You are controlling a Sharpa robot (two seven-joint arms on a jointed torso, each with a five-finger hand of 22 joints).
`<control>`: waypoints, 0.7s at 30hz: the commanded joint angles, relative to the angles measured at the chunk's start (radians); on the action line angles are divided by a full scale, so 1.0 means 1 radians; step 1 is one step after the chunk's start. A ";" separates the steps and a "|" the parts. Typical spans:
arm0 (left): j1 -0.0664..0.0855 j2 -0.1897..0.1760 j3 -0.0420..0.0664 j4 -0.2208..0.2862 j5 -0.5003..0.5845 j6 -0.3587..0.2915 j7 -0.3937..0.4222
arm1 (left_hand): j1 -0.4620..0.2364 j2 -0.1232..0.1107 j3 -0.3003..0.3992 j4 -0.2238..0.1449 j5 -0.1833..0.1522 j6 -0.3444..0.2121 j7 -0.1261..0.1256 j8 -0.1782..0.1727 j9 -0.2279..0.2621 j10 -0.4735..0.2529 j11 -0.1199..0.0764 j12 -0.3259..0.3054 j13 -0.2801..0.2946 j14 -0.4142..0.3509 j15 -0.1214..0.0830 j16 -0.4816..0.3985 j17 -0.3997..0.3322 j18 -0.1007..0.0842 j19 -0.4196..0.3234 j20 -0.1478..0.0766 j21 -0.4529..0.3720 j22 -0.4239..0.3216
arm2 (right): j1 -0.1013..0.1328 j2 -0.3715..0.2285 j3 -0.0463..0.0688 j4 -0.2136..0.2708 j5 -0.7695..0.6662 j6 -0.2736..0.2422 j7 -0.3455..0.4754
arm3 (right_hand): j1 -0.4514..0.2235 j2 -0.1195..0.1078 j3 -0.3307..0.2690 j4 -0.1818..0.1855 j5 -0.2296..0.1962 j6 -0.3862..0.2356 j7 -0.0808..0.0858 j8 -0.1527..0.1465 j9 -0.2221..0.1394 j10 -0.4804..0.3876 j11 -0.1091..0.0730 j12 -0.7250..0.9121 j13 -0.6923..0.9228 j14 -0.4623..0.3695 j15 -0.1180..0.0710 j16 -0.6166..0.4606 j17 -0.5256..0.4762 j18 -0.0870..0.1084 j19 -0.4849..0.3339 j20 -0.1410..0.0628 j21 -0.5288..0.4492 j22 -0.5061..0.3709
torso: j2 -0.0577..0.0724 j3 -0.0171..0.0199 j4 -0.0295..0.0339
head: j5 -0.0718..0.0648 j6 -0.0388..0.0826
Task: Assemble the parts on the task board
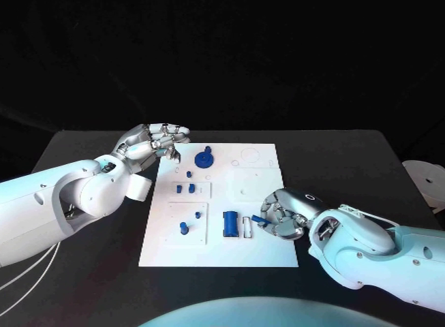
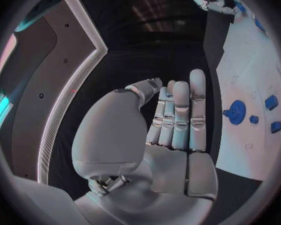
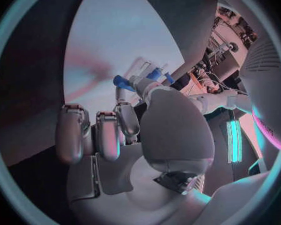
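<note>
Black table (image 1: 95,204), right robot hand (image 1: 281,216) pinching blue part (image 1: 260,219)

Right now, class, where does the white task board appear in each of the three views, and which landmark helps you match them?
Head view: the task board lies mid-table, between the two hands.
Left wrist view: the white plate beyond the left hand.
Right wrist view: the pale surface behind the fingers.
Shared landmark: the right hand holding a small blue part over the board.

Right hand (image 1: 284,216) covers part of the small blue part (image 1: 260,219) it pinches; shape unclear. Task board (image 1: 251,252) markings too small to read.
</note>
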 commanded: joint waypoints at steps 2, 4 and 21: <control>0.000 0.002 0.000 0.005 -0.008 0.013 0.005 | -0.005 0.007 0.003 -0.001 0.004 -0.004 0.003 -0.004 -0.001 -0.005 0.002 -0.006 0.001 0.001 0.003 0.003 -0.002 0.006 0.000 0.001 -0.003 -0.002 | 0.000 0.019 0.000 -0.011 0.065 -0.030 -0.003 | -0.040 0.002 0.088 -0.063 0.033 -0.009 -0.001 0.011 0.029 0.007 -0.002 0.003 0.001 0.067 -0.008 0.006 0.053 -0.011 0.026 -0.010 0.005 0.207 | 0.000 -0.0007 0.0029 | 0.000 -0.002; 0.000 0.002 0.000 0.005 -0.009 0.013 0.005 | -0.005 0.007 0.003 -0.001 0.004 -0.004 0.003 -0.004 -0.001 -0.005 0.002 -0.006 0.001 0.001 0.003 0.003 -0.002 0.006 0.000 0.001 -0.003 -0.002 | -0.001 0.029 0.000 -0.018 0.074 -0.026 -0.005 | -0.067 0.002 0.094 -0.054 0.053 -0.011 -0.001 0.013 0.033 0.008 -0.002 0.001 0.000 0.067 -0.008 0.007 0.055 -0.011 0.027 -0.010 0.005 0.207 | 0.000 -0.0003 0.0010 | 0.001 -0.002; 0.001 0.000 0.000 0.008 -0.012 0.016 0.005 | -0.005 0.007 0.003 -0.001 0.004 -0.004 0.003 -0.004 -0.001 -0.005 0.002 -0.006 0.001 0.001 0.003 0.003 -0.002 0.006 0.000 0.001 -0.003 -0.002 | -0.016 0.078 -0.001 -0.050 0.121 0.051 -0.013 | -0.175 -0.003 0.083 0.008 0.001 -0.004 -0.001 0.016 0.040 0.013 -0.001 0.003 0.001 0.069 -0.008 0.010 0.063 -0.012 0.029 -0.009 0.009 0.208 | 0.001 0.0013 0.0026 | 0.003 -0.007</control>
